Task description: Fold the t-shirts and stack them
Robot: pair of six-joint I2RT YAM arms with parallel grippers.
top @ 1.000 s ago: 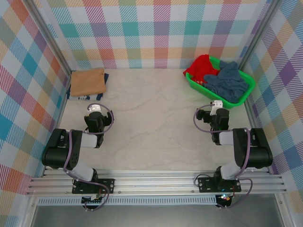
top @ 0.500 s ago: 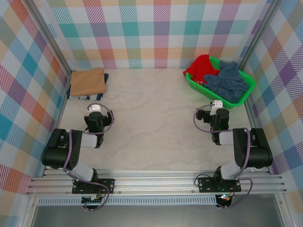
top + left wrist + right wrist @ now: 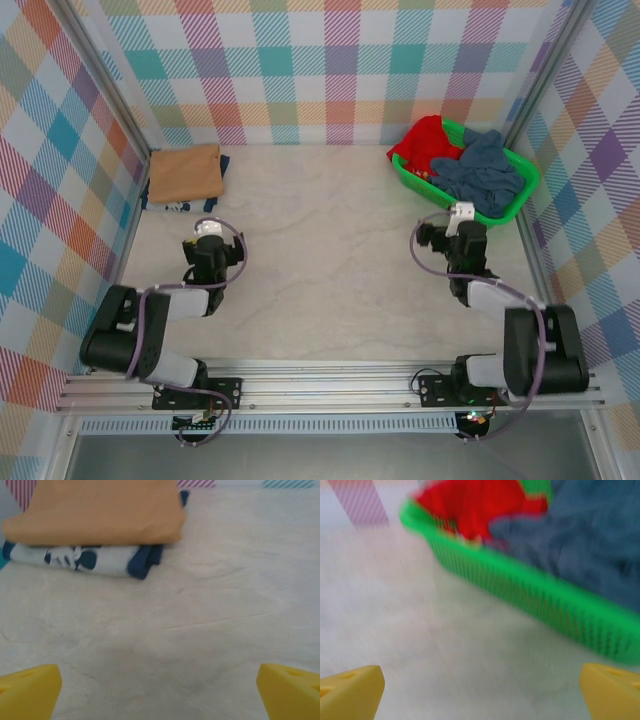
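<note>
- While plaid walls (image 3: pixel 320 70) ring the pale marbled table (image 3: pixel 330 250), a folded tan t-shirt (image 3: pixel 186 172) lies far left.
- Far right, a red t-shirt (image 3: pixel 425 140) and a slate-blue t-shirt (image 3: pixel 485 170) fill the green basket (image 3: pixel 528 183).
- Both the left claw (image 3: pixel 160 695) and the right claw (image 3: pixel 480 692) gape, empty.

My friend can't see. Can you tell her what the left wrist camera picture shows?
A folded tan t-shirt lies on a folded navy-and-white one at the top left, on a pale table. The left pincer is open, its yellow fingertips in the bottom corners, holding nothing.
</note>
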